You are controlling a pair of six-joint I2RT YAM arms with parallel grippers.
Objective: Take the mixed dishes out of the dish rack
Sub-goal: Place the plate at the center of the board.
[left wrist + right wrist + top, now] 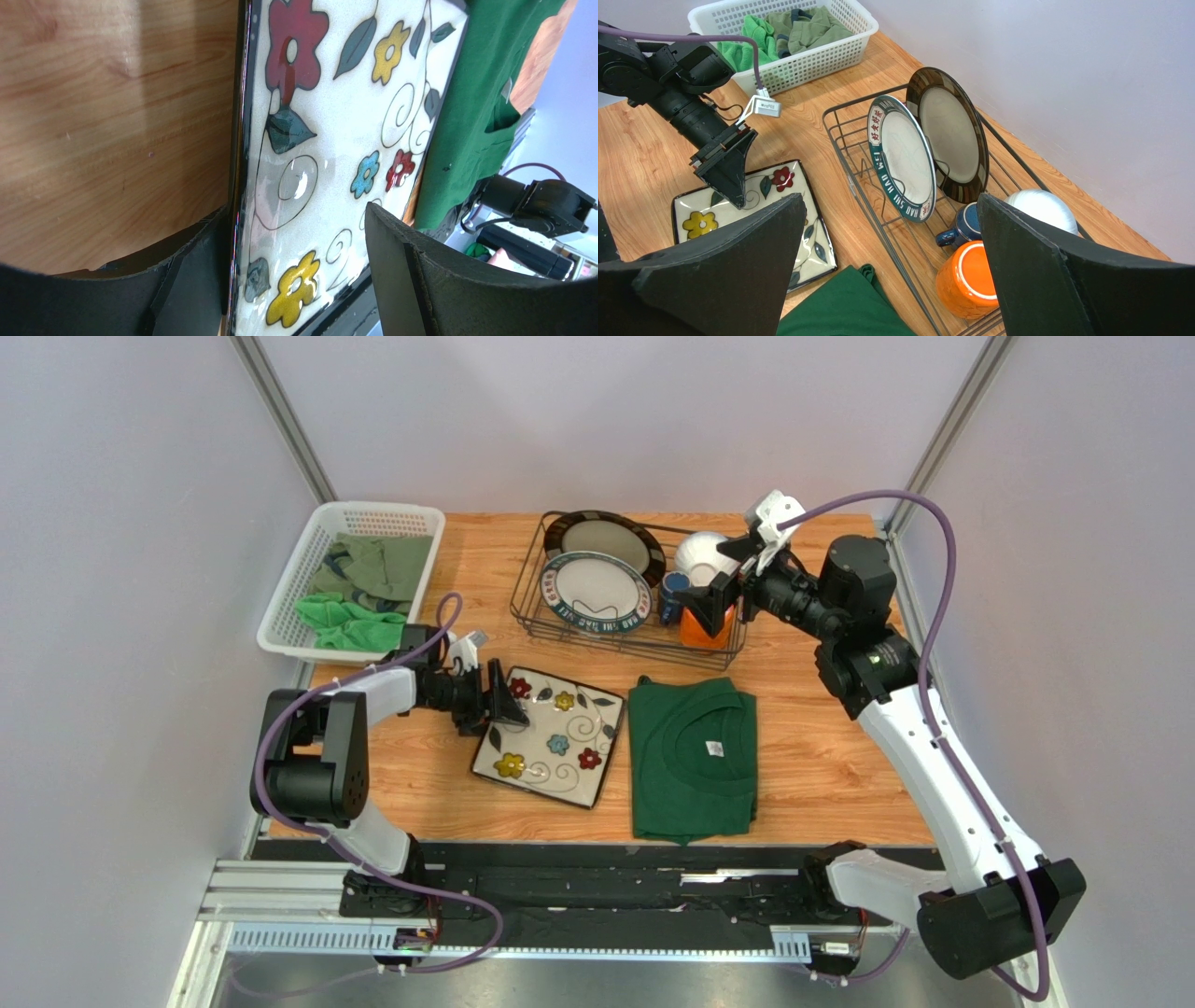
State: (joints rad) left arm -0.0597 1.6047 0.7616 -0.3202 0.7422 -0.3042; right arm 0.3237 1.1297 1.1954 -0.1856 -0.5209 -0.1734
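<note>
Between spread left gripper (300,224) jaws: flower plate (550,739) rim, released; right gripper (891,210) wide.

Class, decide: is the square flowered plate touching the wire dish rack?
Apart. The top view shows bare table between the square flowered plate and the dish rack; the right wrist view shows the same gap.

The green-rimmed plate (903,164) carried white capitals along its lower rim, seemingly "HAO SHU HAO", and red Chinese characters along its upper rim that were too small to read. The shirt (692,756) had a white neck label (713,749) whose print was illegible.
</note>
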